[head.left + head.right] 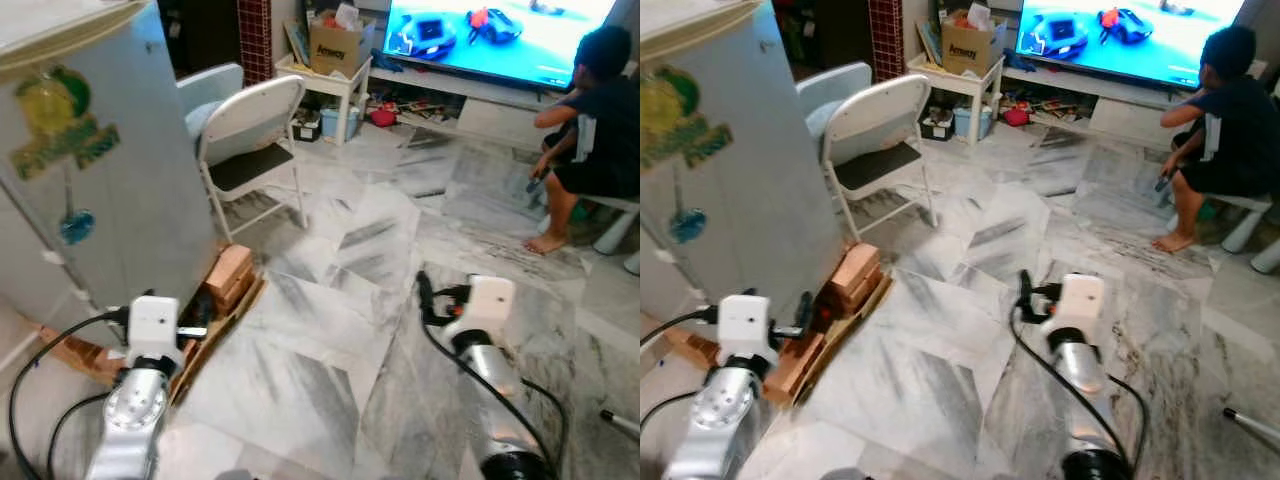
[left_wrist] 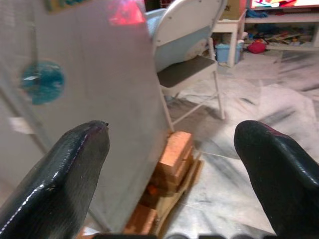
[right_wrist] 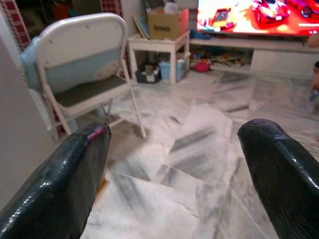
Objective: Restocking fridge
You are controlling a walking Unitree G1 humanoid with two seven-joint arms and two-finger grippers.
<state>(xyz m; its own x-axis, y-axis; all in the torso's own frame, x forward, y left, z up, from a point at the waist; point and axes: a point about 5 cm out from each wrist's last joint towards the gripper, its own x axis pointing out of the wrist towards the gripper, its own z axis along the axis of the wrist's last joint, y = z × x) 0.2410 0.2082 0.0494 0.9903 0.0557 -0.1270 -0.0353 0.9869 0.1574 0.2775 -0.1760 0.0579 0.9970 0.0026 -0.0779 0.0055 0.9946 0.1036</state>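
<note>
Grey-veined marble floor (image 1: 330,330) fills your forward field. Locate the fridge (image 1: 110,190) at 10 o'clock: its door is shut, it carries magnets, and it stands on wooden blocks (image 1: 228,275). A white folding chair (image 1: 255,150) stands beside it at 11 o'clock. At 1 o'clock a person (image 1: 590,130) sits before a television (image 1: 500,35) (a racing game is on screen), with a cardboard box (image 1: 338,45) on a small white tabletop (image 1: 330,75) to its left. Your left gripper (image 2: 172,149) hangs low near the fridge base, jaws wide and holding nothing. Your right gripper (image 3: 174,149) hangs over bare floor, jaws likewise wide and holding nothing.
</note>
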